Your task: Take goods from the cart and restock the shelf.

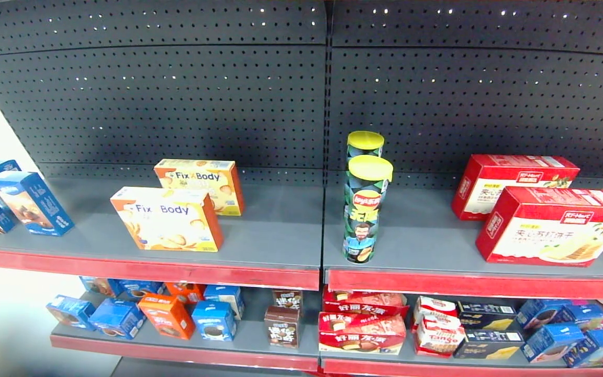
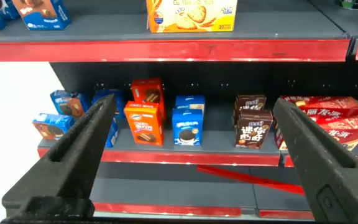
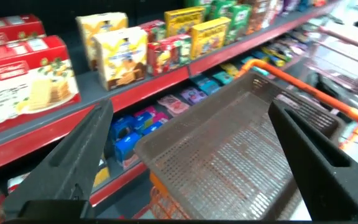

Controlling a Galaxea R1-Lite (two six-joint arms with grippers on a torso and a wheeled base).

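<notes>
Left end effector (image 2: 194, 106): we record its two dark fingers (image 2: 79, 155) spread wide apart, nothing between them. Straight ahead of it, on the lower board of the shelf (image 2: 166, 50), stand two orange boxes (image 2: 145, 115), one behind the other. A blue box (image 2: 188, 121) is framed between the fingers, and brown cartons (image 2: 252, 121) stand just inside the far finger. Red packs (image 2: 328, 118) lie beyond that finger, and a yellow box (image 2: 191, 14) sits on the board above. Right end effector (image 3: 191, 109): we note its fingers equally apart and empty. The cart (image 3: 241, 155), a grey perforated basket with an orange rim, lies directly before and below it, spanning the gap between the fingers. Past one finger, on the shelf beside the cart, we list a red biscuit box (image 3: 23, 81) and pale yellow cartons (image 3: 120, 56). From the head view, the upper board holds two orange-and-yellow boxes (image 1: 168, 219), two upright crisp tubes (image 1: 367, 209) one behind the other, two red boxes and blue boxes (image 1: 29, 201).
</notes>
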